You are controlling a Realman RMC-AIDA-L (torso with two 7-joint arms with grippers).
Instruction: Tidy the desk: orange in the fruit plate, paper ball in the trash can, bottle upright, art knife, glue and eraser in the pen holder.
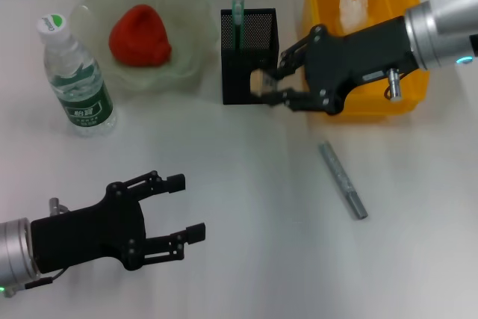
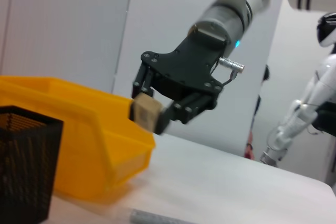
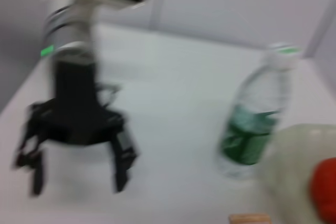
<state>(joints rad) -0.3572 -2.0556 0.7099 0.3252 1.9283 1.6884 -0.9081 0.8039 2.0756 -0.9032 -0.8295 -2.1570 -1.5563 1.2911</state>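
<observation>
The eraser step is in hand: the right end effector (image 1: pixel 267 87) grips the tan eraser (image 1: pixel 258 80) at the rim of the black pen holder (image 1: pixel 247 65) near the surface's far edge. Next, it likely needs to centre over the opening and release. The left end effector (image 1: pixel 179 218) hovers spread and empty near the near-left corner.

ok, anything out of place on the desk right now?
One thing: the art knife lies loose on the table, outside the pen holder. The right pincer holds the eraser beside the holder. The bottle stands upright.
</observation>
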